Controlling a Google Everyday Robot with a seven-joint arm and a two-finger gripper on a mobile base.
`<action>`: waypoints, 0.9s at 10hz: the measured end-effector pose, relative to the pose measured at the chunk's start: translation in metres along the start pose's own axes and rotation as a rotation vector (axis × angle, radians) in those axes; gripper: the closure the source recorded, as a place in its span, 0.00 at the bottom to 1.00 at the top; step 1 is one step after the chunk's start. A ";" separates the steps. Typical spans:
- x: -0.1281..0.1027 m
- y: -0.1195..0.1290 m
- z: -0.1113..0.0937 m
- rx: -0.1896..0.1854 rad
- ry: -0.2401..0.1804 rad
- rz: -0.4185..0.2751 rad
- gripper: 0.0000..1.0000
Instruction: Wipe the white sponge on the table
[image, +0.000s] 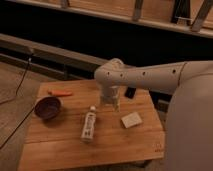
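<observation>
The white sponge (131, 120) lies flat on the right part of the wooden table (60, 145). My gripper (110, 103) hangs down from the white arm over the middle of the table. It is just left of the sponge and a little behind it, apart from it. It is also just above and to the right of the cap end of a long white tube bottle (88, 125). Nothing shows in the gripper.
A dark purple bowl (47, 107) sits at the table's left. An orange stick-like object (60, 93) lies behind it. A small black object (131, 93) lies at the far edge, behind the arm. My white body blocks the right side.
</observation>
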 end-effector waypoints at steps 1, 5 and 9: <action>-0.002 -0.010 0.007 0.004 0.002 0.016 0.35; -0.009 -0.039 0.031 0.015 0.019 0.069 0.35; -0.011 -0.064 0.051 0.012 0.044 0.129 0.35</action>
